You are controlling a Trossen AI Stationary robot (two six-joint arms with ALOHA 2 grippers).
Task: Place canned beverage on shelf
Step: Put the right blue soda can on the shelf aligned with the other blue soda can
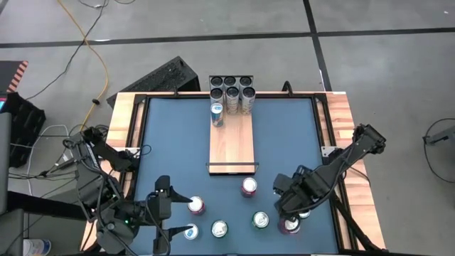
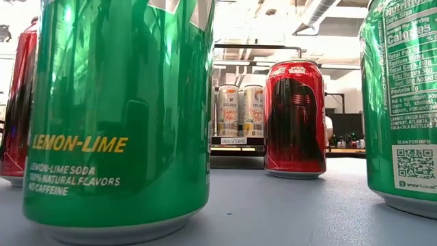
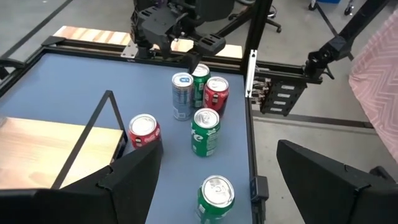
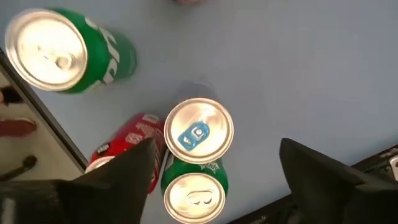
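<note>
Shelf (image 1: 231, 142) holds seven cans; eight loose on desk (image 1: 284, 135). Right gripper (image 4: 214, 180) fingers open above blue-tab can (image 4: 198, 134), not gripping. Left gripper (image 3: 217, 168) open, empty.

black box (image 1: 162, 77) and yellow cable (image 1: 99, 67) on floor.

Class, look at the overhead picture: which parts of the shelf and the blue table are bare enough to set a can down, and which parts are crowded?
The shelf is bare from the lone can down to its near rail; its far end is packed with cans. The blue table is bare on both sides of the shelf. The near edge is crowded with loose cans and both hands, left and right.
</note>
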